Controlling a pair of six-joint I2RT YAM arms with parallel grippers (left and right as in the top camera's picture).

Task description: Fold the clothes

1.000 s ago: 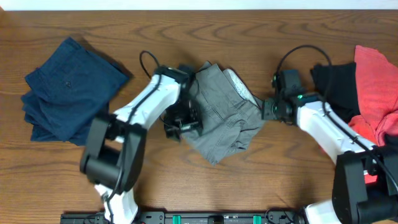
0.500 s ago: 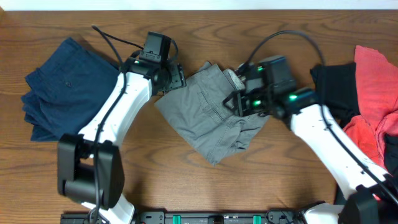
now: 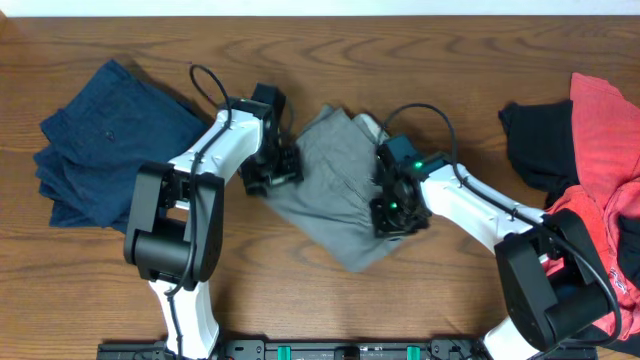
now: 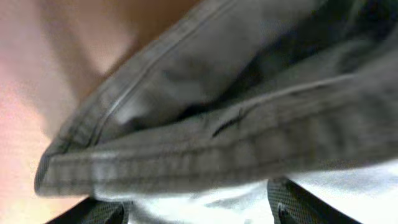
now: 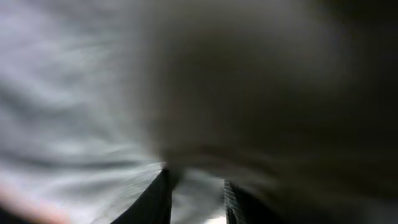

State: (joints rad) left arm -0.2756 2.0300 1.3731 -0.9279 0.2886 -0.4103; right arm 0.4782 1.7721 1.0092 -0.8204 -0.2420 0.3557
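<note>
Your left fingers (image 4: 292, 205) stand wide apart with the waistband of the grey shorts (image 3: 335, 185) and its pale lining lying across the gap, so they look open and not pinching. Your right fingers (image 5: 155, 199) sit close together against blurred grey cloth, and I cannot tell whether they grip it or only press on it. The grey shorts lie mid-table (image 3: 450, 60) between your two arms, the left gripper (image 3: 272, 178) at their left edge and the right gripper (image 3: 392, 205) at their right edge. They look gathered into a rough, skewed packet, so I judge this fold partly made and not yet squared. The navy shorts (image 3: 110, 140) lie folded flat at the far left and seem done. The black garment (image 3: 540, 140) and the red garment (image 3: 600, 130) are heaped unfolded at the far right, so most of the work remains. The right wrist view is all smear. The red heap runs off the overhead's edge, and both grippers hide the cloth edges under them.
</note>
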